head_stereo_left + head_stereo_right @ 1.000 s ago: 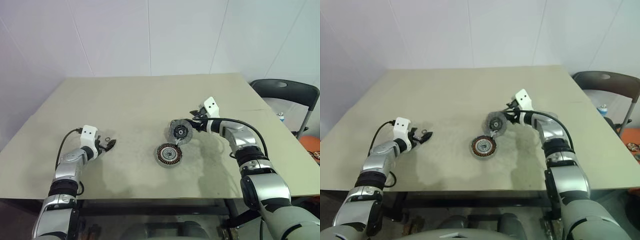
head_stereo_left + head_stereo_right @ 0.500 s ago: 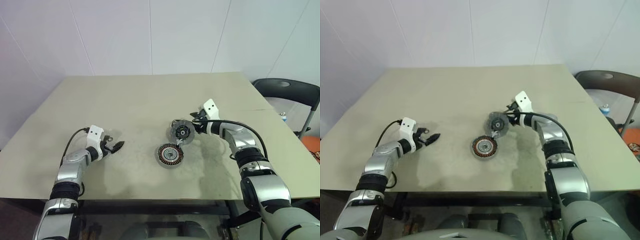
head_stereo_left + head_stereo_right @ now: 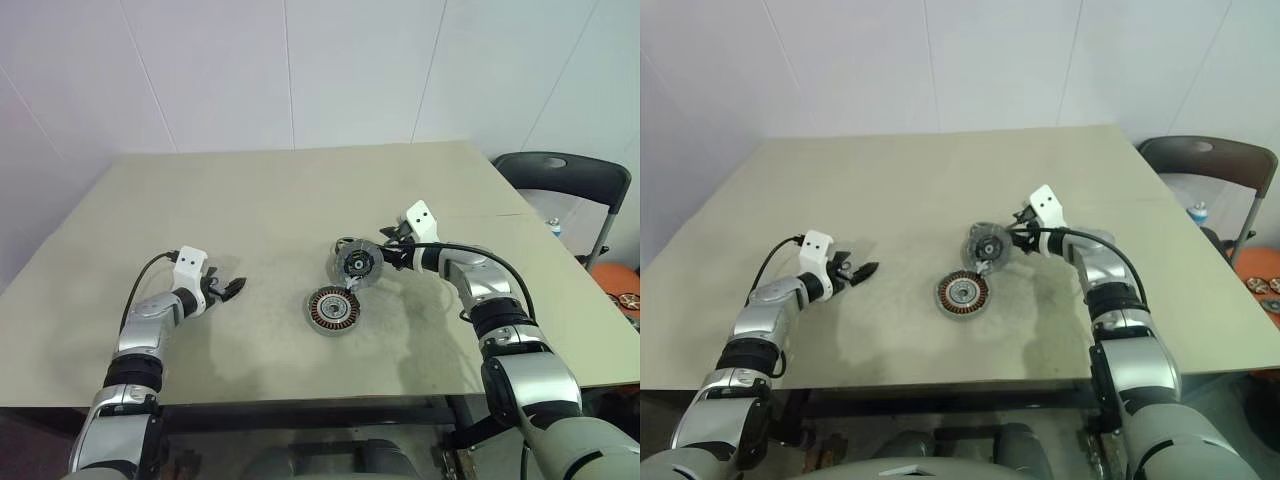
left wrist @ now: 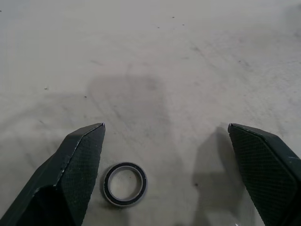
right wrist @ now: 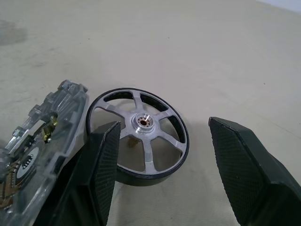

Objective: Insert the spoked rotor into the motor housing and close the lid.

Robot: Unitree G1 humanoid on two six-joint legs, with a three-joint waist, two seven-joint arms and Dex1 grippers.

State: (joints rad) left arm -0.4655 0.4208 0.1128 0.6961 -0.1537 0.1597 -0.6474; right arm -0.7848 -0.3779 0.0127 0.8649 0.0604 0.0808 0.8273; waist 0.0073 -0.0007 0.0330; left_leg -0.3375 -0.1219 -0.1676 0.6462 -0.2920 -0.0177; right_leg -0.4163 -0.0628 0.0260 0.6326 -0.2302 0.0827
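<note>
Beige table (image 3: 250, 200), dark chair (image 3: 570, 180) beside it, small black ring (image 4: 125, 183) on tabletop

The spoked rotor (image 5: 139, 137) is bright brushed metal on a matt, scuffed beige table (image 3: 260, 210).

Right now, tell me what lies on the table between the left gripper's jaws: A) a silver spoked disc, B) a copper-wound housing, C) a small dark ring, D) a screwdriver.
C: a small dark ring lies flat on the table, between the open jaws of the left gripper.
</note>
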